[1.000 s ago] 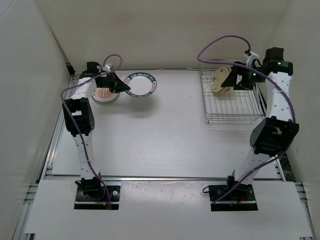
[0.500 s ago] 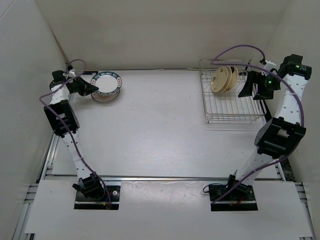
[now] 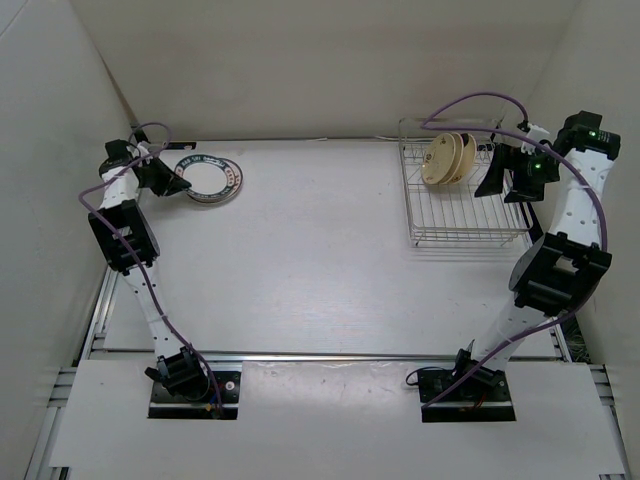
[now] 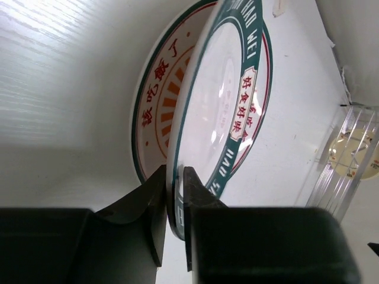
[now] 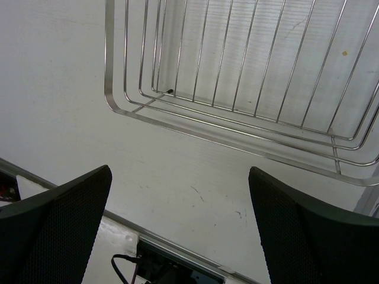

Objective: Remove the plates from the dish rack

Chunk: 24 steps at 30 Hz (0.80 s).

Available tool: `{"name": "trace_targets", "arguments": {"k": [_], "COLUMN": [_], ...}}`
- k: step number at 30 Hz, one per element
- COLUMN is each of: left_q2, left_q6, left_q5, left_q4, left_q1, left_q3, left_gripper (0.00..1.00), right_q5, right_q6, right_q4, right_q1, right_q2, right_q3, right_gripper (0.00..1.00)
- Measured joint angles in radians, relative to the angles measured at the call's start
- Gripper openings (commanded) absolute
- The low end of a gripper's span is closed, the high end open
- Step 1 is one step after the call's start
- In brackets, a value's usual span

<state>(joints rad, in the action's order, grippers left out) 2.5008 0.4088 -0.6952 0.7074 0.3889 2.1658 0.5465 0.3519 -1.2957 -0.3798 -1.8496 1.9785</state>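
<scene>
The left hand (image 4: 173,180) is pinching the left rim of the round white plate with dark green border (image 4: 220,112), at the far left of the white counter (image 3: 320,260), over the white plate with orange pattern (image 4: 155,109). The right hand (image 5: 179,177) is hanging wide open above the silvery wire dish rack (image 5: 237,133), right of the upright cream plates (image 3: 447,160), apart from them.

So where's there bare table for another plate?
Bare: the wide middle of the table, between the teal-rimmed plate and the dish rack. Crowded: the far-left corner, where the left fingers grip that plate over the orange-patterned plate.
</scene>
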Motion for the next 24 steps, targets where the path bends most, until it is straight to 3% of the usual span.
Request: {"name": "trace_targets", "arguments": {"k": [7,15,20,24], "left_q2": [0.0,-0.014,-0.062,-0.103], "left_q6": [-0.023,-0.045,-0.061,-0.079], "left_q5": [0.024,0.035,0.053,0.059], "left_q4": [0.013,0.035,0.056,0.076], "left_q1": [-0.006,-0.01,-0.014,-0.018], "left_q3": [0.0,-0.042,-0.104,-0.138], "left_gripper": [0.64,0.83,0.88,1.0], "right_q5": [0.011,0.044,0.07,0.062], "right_q6": [0.0,-0.003,-0.01,-0.051], "right_q4": [0.0,0.0,0.003,0.024], "right_q1": [0.002,0.002,0.002,0.014], "right_q2": [-0.011,-0.022,-0.029,-0.042], "right_q3": [0.0,0.0,0.0,0.0], "right_gripper": [1.0,1.0,1.0,1.0]}}
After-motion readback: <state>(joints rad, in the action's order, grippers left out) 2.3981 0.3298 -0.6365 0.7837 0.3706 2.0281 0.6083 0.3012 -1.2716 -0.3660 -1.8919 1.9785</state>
